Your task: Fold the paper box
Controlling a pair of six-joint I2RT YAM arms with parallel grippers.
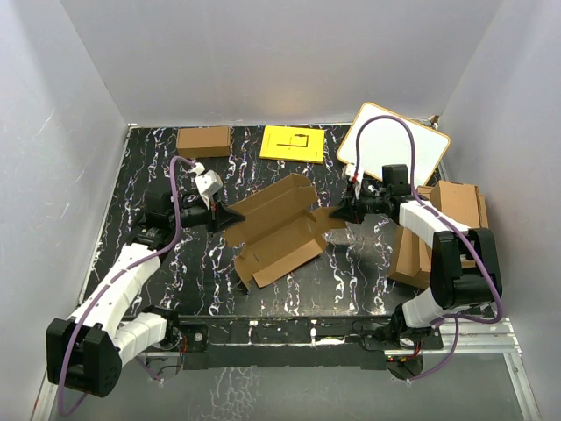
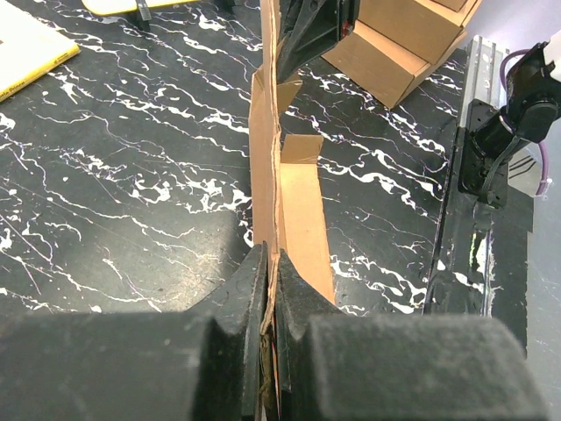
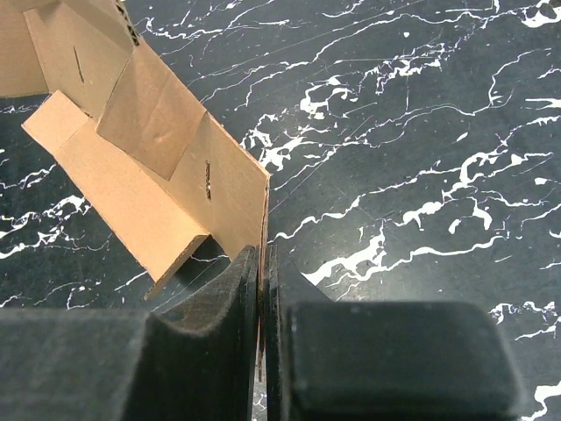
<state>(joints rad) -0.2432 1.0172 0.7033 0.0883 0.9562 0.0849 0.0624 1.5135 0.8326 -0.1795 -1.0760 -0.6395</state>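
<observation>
The paper box is a brown carton lying half unfolded in the middle of the black marbled table, with flaps spread toward the front. My left gripper is shut on its left edge. In the left wrist view the cardboard wall runs edge-on away from the pinching jaws. My right gripper is shut on the box's right flap. In the right wrist view the flap's thin edge sits between the closed jaws. Both grippers hold the box from opposite ends.
A smaller brown carton and a yellow sheet lie at the back. A white board leans at the back right. Larger open cardboard boxes sit at the right edge, behind the right arm.
</observation>
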